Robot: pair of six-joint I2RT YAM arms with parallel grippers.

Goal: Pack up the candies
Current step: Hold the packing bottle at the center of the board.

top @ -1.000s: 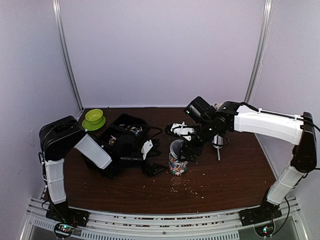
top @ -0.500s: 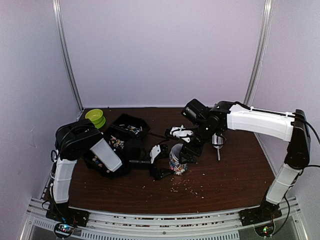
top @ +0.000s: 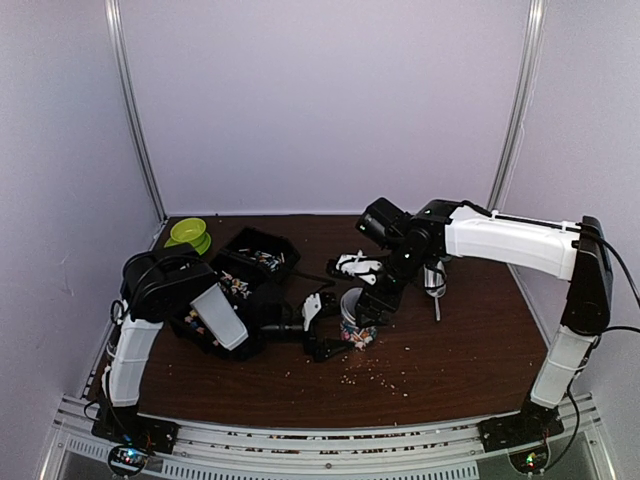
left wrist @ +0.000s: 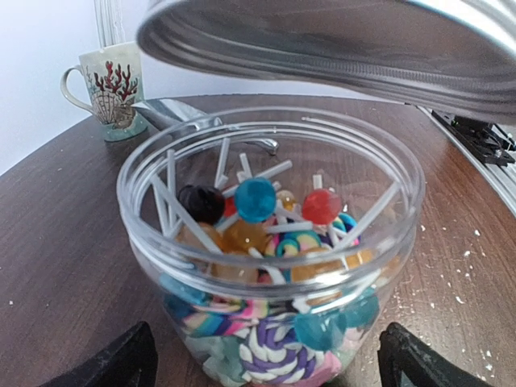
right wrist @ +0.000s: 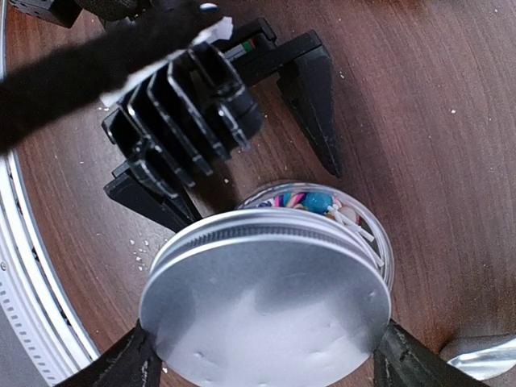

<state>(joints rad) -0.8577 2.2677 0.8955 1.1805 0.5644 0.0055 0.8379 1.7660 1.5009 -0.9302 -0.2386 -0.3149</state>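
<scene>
The work is carried on a dark wooden table (top: 470,350). The right arm (top: 510,240) is stretched in from the right edge toward the middle, and the left arm (top: 215,315) is bent in from the left edge. Black bins (top: 262,240) are seen toward the back left corner, and some candies (top: 266,258) are left in them. It is therefore judged that not every sweet is packed, though it cannot be told whether more are meant to go in.

A clear jar (left wrist: 127,193) is placed about the middle of the table, a little toward the near edge. It is filled almost to the rim with candies, round ones on white sticks on top and striped swirls below, so the filling is judged as mostly done.

A silver lid (right wrist: 266,298) is held by the right gripper (right wrist: 266,355), whose jaws are spread wide and pressed on the lid's rim from both sides. The lid is hung just above the jar mouth, somewhat tilted, with a gap under it; it is not yet seated.

The left gripper (left wrist: 266,363) is opened fully, with one finger on each side of the jar's base. Nothing is clamped, and whether the fingers touch the wall cannot be told.

Lowering the lid and turning it closed are judged to be left. Pale crumbs (top: 375,375) are scattered toward the near edge.
</scene>
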